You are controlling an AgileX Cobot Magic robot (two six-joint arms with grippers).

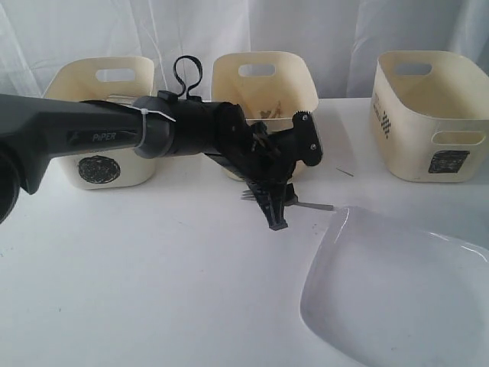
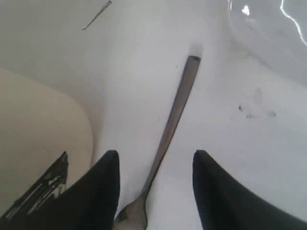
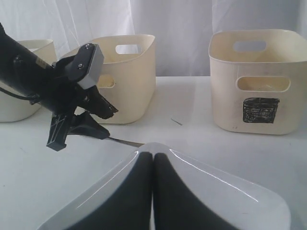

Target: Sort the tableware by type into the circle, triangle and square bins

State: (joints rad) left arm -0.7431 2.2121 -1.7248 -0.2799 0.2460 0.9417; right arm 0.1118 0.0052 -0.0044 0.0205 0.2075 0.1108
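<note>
A metal fork point(image 1: 309, 205) lies on the white table in front of the triangle bin point(image 1: 263, 84). My left gripper point(image 1: 273, 218) points down over the fork's head, open. In the left wrist view the fork point(image 2: 175, 110) runs between the two spread fingers of the left gripper point(image 2: 156, 153), neither touching it. The large white plate point(image 1: 397, 298) sits at the front right. My right gripper point(image 3: 153, 155) is shut with nothing in it, high above the table. The circle bin point(image 1: 99, 122) stands at the back left, the square bin point(image 1: 432, 115) at the back right.
The triangle bin's wall point(image 2: 38, 143) is close beside the left gripper's finger. A thin sliver point(image 1: 345, 173) lies on the table between the triangle and square bins. The plate's rim point(image 2: 268, 33) lies just past the fork's handle end.
</note>
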